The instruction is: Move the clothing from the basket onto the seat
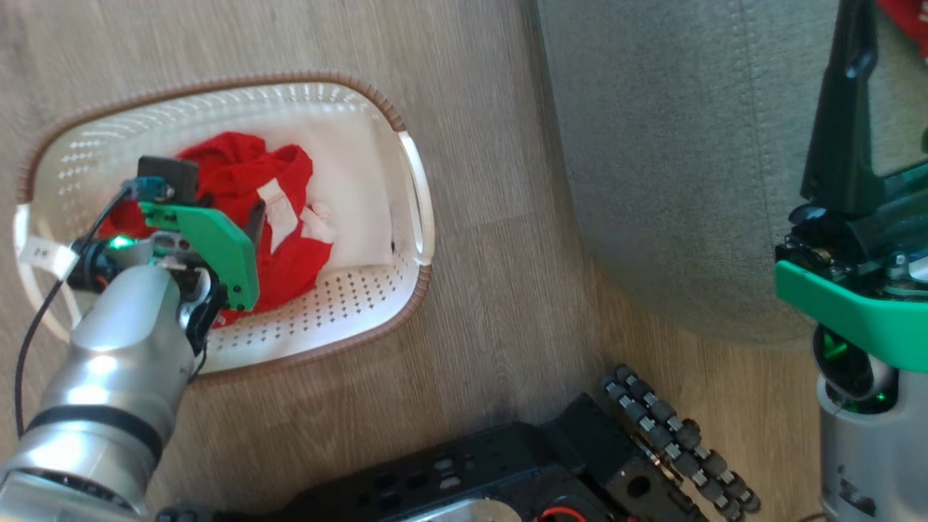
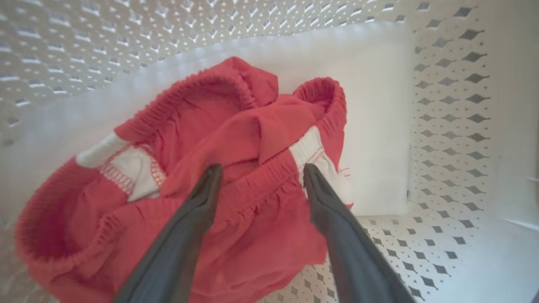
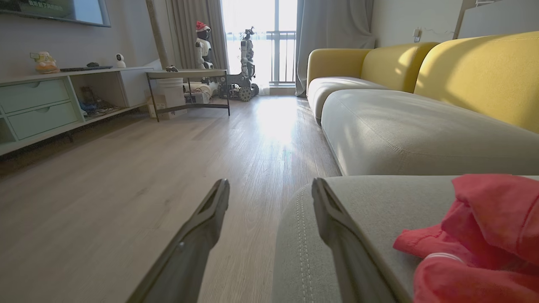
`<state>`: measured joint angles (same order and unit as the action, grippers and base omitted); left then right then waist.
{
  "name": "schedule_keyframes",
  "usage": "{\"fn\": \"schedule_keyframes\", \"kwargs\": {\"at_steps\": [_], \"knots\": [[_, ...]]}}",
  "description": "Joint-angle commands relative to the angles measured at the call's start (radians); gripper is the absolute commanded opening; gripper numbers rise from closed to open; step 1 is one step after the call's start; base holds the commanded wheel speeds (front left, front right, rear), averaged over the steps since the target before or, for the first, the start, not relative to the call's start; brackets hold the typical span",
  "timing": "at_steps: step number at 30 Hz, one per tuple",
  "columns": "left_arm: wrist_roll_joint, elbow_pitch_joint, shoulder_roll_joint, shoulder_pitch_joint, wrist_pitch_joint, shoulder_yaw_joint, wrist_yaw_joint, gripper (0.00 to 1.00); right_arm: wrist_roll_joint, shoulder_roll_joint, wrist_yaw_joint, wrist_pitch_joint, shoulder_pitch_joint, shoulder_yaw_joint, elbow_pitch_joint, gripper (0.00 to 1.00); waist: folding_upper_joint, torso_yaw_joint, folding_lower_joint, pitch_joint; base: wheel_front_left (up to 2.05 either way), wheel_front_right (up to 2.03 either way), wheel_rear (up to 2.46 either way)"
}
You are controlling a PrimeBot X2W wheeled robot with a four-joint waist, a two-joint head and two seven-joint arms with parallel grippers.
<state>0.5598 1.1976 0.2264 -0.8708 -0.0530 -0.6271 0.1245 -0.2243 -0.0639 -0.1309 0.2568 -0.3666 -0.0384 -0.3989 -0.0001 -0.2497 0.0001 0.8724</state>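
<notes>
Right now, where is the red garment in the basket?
The red garment lies bunched in the basket on the floor, left in the head view, with the open left gripper over it; the seat is to its right.

My left gripper (image 2: 261, 169) hangs inside the basket (image 2: 457, 109), fingers spread wide, their tips on either side of a gathered elastic seam of the crumpled red clothing (image 2: 219, 126). I cannot tell whether they touch it.

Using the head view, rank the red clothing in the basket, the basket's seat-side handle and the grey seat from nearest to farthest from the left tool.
1. clothing, in the basket, under the left tool.
2. handle, on the basket's right end.
3. seat, far right.
</notes>
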Motion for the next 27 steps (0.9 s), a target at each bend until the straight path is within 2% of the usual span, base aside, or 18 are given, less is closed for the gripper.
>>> {"fn": "schedule_keyframes", "kwargs": {"at_steps": [1, 17, 18, 19, 21, 22, 23, 24, 27], "knots": [[0.005, 0.001, 0.042, -0.008, 0.005, 0.000, 0.006, 1.00, 0.005, 0.011, 0.000, 0.005, 0.011, -0.019, -0.043, 1.00, 0.0001, -0.011, -0.0001, 0.038, 0.00, 0.00, 0.00], [-0.011, 0.040, 0.094, -0.073, 0.120, -0.160, 0.006, 1.00, -0.014, 0.014, 0.000, 0.005, -0.008, -0.032, -0.067, 1.00, 0.0001, -0.045, -0.0001, 0.118, 0.00, 0.00, 0.00], [-0.007, 0.040, 0.095, -0.075, 0.122, -0.166, 0.006, 0.96, -0.016, 0.014, 0.000, 0.005, -0.008, -0.032, -0.067, 1.00, 0.0001, -0.046, -0.0001, 0.118, 0.00, 0.00, 0.00], [-0.002, 0.040, 0.096, -0.077, 0.123, -0.171, 0.006, 0.85, -0.017, 0.014, 0.000, 0.005, -0.007, -0.032, -0.066, 1.00, 0.0001, -0.046, -0.0001, 0.117, 0.00, 0.00, 0.00], [0.007, 0.040, 0.098, -0.079, 0.126, -0.183, 0.006, 0.47, -0.018, 0.014, 0.000, 0.005, -0.009, -0.032, -0.065, 1.00, 0.0001, -0.046, -0.0001, 0.116, 0.00, 0.00, 0.00], [0.012, 0.039, 0.099, -0.080, 0.128, -0.189, 0.006, 0.34, -0.018, 0.014, 0.000, 0.005, -0.010, -0.033, -0.064, 1.00, 0.0001, -0.047, -0.0001, 0.115, 0.00, 0.00, 0.00], [0.017, 0.038, 0.100, -0.079, 0.129, -0.194, 0.006, 0.09, -0.018, 0.014, 0.000, 0.005, -0.011, -0.034, -0.063, 1.00, 0.0001, -0.047, -0.0001, 0.113, 0.00, 0.00, 0.00], [0.023, 0.035, 0.101, -0.079, 0.130, -0.200, 0.006, 0.00, -0.018, 0.014, 0.000, 0.005, -0.012, -0.034, -0.062, 1.00, 0.0001, -0.047, -0.0001, 0.112, 0.00, 0.00, 0.00], [0.043, 0.027, 0.105, -0.078, 0.117, -0.212, 0.006, 0.00, -0.018, 0.014, 0.000, 0.005, -0.014, -0.033, -0.058, 1.00, 0.0001, -0.044, -0.0001, 0.103, 0.00, 0.00, 0.00]]}}
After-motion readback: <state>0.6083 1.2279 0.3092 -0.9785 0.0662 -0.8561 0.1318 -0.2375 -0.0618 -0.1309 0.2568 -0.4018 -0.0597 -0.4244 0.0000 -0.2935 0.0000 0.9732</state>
